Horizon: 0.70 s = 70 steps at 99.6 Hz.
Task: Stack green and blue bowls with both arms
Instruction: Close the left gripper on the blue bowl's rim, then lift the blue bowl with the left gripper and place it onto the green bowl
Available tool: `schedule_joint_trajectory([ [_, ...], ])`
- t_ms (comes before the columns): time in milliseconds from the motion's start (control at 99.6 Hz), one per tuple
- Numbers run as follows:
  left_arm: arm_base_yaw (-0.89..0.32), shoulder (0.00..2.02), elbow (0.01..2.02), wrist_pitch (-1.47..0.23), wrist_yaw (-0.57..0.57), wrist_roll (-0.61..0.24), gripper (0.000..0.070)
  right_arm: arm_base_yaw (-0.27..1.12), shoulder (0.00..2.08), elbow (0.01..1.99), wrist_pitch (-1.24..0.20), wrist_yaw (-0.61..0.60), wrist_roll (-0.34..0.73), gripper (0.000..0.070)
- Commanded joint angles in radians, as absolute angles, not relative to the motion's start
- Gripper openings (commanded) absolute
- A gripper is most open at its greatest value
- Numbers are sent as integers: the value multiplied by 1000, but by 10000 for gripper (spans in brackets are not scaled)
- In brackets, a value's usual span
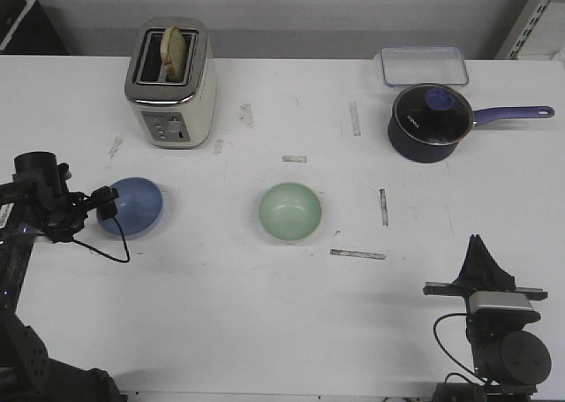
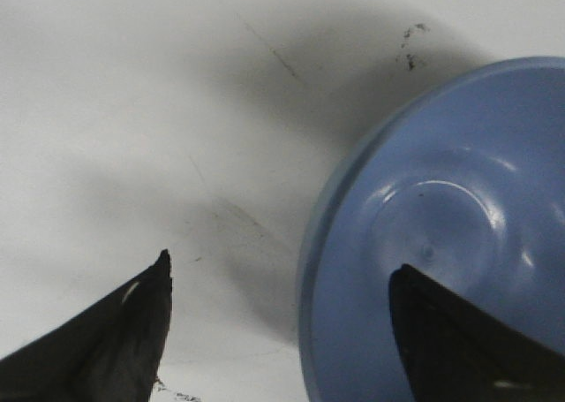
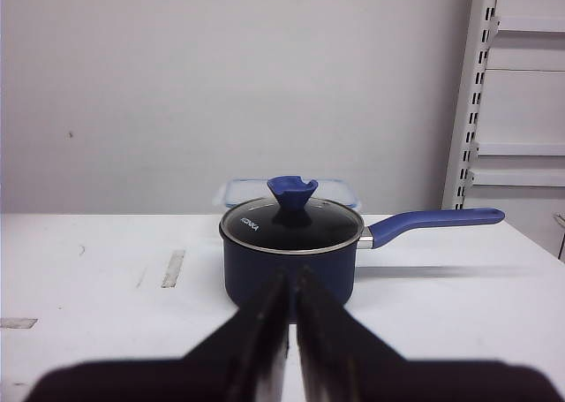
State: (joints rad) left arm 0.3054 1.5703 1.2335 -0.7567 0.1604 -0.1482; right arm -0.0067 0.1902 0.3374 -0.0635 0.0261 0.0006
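The blue bowl [image 1: 132,206] sits upright on the white table at the left. The green bowl [image 1: 290,211] sits upright near the table's middle, apart from it. My left gripper [image 1: 108,203] is open at the blue bowl's left rim. In the left wrist view the left gripper [image 2: 281,274] straddles the blue bowl's [image 2: 459,216] rim: one finger is over the inside, the other over the bare table. My right gripper [image 1: 479,250] is shut and empty near the front right edge. In the right wrist view the right gripper [image 3: 291,278] points toward the saucepan.
A cream toaster [image 1: 171,84] with bread in it stands at the back left. A dark navy saucepan [image 1: 429,122] with a glass lid stands at the back right, also in the right wrist view [image 3: 290,252]. A clear container [image 1: 424,65] lies behind it. Tape marks [image 1: 357,254] dot the table.
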Motion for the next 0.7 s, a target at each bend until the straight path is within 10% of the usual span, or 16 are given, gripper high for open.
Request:
schedule_joint_trajectory([
  [0,303,1590,1252,-756,163,-151,454,-5,189,334,-53,26,11,10],
  [191,300,1597,1252,-728,163,-152,422,-5,189,334,-53,26,11,10],
  [341,299,1604,1251,-737,163,-151,228,-5,189,334,-53,26,11,10],
  [693,268,1633,1251,-739,162,-151,197,-5,189,334,-53,26,11,10],
])
